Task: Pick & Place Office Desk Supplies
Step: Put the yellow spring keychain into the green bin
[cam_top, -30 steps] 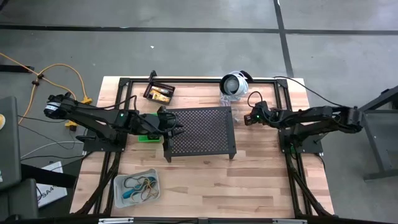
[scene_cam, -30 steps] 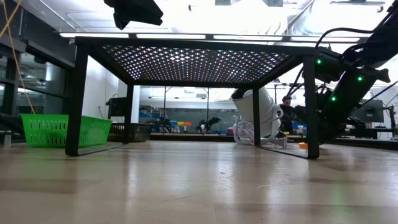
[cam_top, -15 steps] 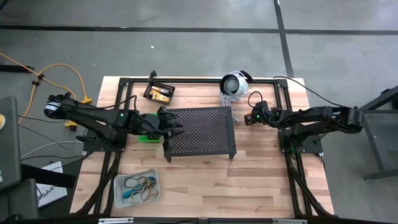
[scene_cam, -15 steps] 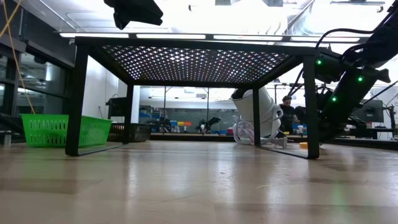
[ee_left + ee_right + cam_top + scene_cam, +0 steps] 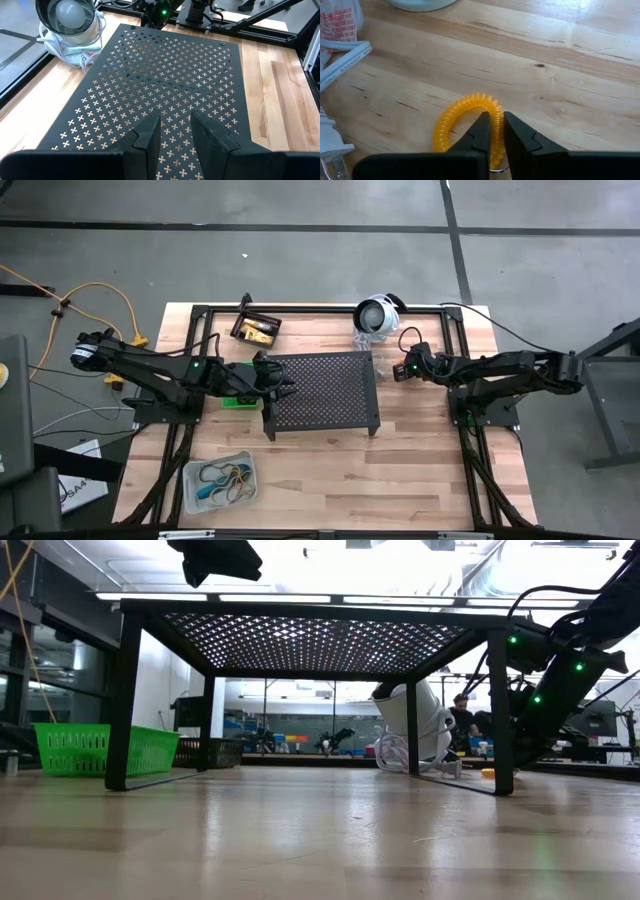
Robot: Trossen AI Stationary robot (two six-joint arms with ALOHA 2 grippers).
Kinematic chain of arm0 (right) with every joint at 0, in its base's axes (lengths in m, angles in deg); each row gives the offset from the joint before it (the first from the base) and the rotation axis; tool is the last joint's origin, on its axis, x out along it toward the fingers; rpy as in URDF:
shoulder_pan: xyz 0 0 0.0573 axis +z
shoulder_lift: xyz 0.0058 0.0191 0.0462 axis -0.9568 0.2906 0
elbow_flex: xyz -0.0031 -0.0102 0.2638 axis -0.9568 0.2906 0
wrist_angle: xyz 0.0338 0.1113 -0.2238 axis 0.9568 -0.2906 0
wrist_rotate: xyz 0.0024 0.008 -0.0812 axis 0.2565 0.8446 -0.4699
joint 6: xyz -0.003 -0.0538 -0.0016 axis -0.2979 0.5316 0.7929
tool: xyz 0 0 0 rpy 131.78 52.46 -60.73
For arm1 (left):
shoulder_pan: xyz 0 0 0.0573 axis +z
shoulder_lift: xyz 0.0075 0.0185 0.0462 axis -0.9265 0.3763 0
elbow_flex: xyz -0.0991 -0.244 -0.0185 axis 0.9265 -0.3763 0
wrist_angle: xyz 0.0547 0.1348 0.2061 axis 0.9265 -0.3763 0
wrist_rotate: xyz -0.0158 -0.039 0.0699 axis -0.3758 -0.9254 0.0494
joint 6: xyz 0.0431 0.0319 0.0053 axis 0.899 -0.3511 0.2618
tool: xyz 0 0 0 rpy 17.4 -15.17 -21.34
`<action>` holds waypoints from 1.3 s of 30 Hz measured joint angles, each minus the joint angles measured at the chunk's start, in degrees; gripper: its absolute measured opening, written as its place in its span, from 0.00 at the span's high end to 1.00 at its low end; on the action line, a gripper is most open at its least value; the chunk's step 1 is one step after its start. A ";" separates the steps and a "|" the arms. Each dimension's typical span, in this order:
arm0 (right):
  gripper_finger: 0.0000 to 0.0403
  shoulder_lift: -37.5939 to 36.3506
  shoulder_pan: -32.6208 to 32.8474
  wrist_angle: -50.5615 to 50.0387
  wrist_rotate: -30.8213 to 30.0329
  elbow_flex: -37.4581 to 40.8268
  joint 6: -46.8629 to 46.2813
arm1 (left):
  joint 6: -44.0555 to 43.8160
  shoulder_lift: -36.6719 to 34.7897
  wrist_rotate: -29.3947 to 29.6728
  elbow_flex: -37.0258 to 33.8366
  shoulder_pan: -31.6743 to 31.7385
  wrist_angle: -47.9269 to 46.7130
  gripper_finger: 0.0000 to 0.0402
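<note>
A: Where is the piece being picked up?

B: An orange coil loop point(image 5: 465, 122) lies on the bare wood of the table point(image 5: 420, 450), just right of the black perforated stand point(image 5: 322, 390) and near the white cable of the round lamp-like device point(image 5: 377, 314) at the far edge. The right gripper point(image 5: 493, 131) is down on it, its two fingers pinched on one strand of the coil, so it is grasping the loop.

A: And the other claw?

B: The left gripper point(image 5: 175, 131) hovers over the left end of the stand's top, fingers apart with nothing between them, released.

A: What about the bins?

B: The clear bin point(image 5: 220, 480) sits at the near left of the table and holds a tangle of loops and bands; blue, tan and dark ones can be made out, though the exact count is too small to tell. The black bin point(image 5: 256, 329) is at the far left, with something yellow inside. The green bin point(image 5: 105, 748) stands left of the stand, partly under the left arm; what it contains I cannot tell.

A: Anything beyond the table?

B: In the level view a person point(image 5: 461, 712) sits far back in the room, seen between the stand's legs
</note>
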 joint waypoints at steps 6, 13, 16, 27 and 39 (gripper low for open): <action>0.93 -0.03 0.00 0.00 -0.04 0.04 0.17 | 0.01 0.00 0.00 0.00 -0.01 0.00 0.74; 0.93 -4.13 0.01 -0.91 3.02 0.05 2.27 | 0.01 0.00 -0.59 0.00 -0.04 0.00 0.74; 0.93 -8.55 0.02 -1.42 4.23 -0.74 3.36 | 0.01 0.00 -0.95 0.00 -0.07 0.00 0.74; 0.93 -26.27 0.02 -6.42 10.08 -2.21 5.57 | -0.28 0.00 -1.70 0.00 -0.13 0.00 0.74; 0.93 -38.14 0.18 -8.23 17.67 -2.27 6.23 | -0.45 0.00 -1.75 0.00 -0.13 -0.02 0.74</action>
